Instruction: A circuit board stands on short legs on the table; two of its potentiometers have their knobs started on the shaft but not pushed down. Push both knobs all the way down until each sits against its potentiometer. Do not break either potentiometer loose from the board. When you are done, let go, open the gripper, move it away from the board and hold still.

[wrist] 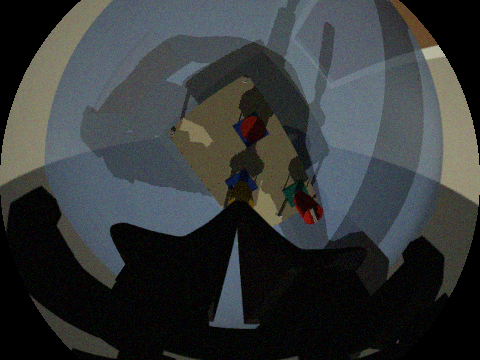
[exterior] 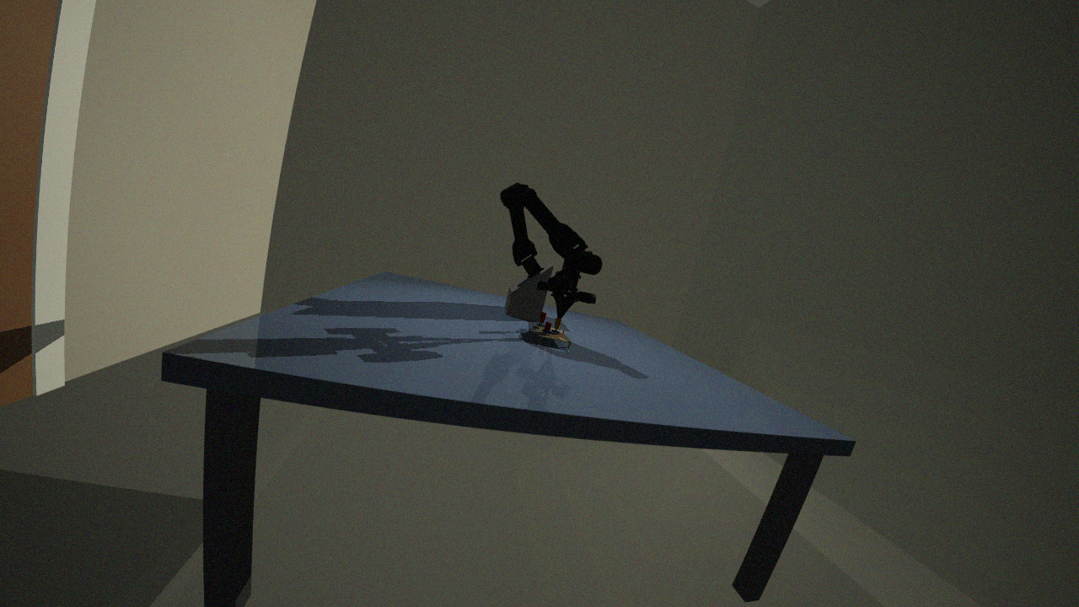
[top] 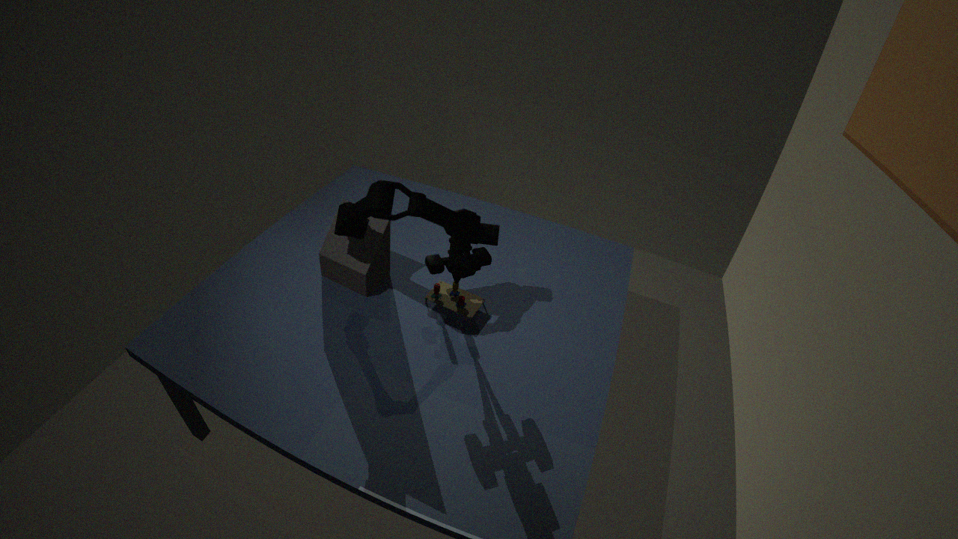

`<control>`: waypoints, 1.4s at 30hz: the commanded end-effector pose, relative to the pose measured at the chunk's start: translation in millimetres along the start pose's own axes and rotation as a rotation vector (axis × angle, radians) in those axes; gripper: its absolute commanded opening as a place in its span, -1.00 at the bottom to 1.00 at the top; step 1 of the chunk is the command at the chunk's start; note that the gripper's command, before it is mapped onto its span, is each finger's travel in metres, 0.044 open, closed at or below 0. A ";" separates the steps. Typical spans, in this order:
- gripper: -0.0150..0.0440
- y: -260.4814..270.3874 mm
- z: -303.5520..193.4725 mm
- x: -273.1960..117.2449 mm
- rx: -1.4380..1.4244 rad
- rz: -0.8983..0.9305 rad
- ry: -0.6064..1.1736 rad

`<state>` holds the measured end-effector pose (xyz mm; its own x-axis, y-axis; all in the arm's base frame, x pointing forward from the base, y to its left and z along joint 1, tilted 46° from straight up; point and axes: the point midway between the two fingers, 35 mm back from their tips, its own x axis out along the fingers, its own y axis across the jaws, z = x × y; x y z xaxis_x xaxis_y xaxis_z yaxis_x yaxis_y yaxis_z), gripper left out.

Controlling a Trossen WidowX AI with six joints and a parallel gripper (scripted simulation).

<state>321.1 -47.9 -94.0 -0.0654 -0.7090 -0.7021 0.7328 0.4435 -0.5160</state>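
Observation:
The tan circuit board (top: 475,305) (exterior: 558,338) (wrist: 210,160) stands on thin legs. My gripper (top: 456,281) (exterior: 560,317) (wrist: 239,206) is shut, with nothing between its fingers. Its tips are right over the yellow knob (top: 455,287) (exterior: 558,324) (wrist: 242,192) on a blue potentiometer (wrist: 233,181) and partly hide it; contact is unclear. A red knob (top: 460,300) (exterior: 548,326) (wrist: 253,128) is over another blue potentiometer (wrist: 242,131). A second red knob, with a white mark (top: 436,287) (exterior: 542,317) (wrist: 306,206), rises above a green potentiometer (wrist: 288,194). Gaps under the knobs are hard to judge.
The arm's block-shaped base (top: 344,269) (exterior: 524,303) stands on the blue table (top: 268,301) (exterior: 453,377) behind the board. Both red knobs stand close to the fingers. Dark shadows of the arm cross the table and the board.

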 end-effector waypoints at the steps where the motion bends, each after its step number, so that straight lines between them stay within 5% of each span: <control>1: -0.49 -1.0 1.3 5.6 0.005 -0.006 0.001; 42: -0.49 -1.1 1.3 11.6 0.005 -0.007 0.001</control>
<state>320.7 -48.8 -95.5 -0.0612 -0.7091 -0.7024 0.7276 0.4501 -0.5177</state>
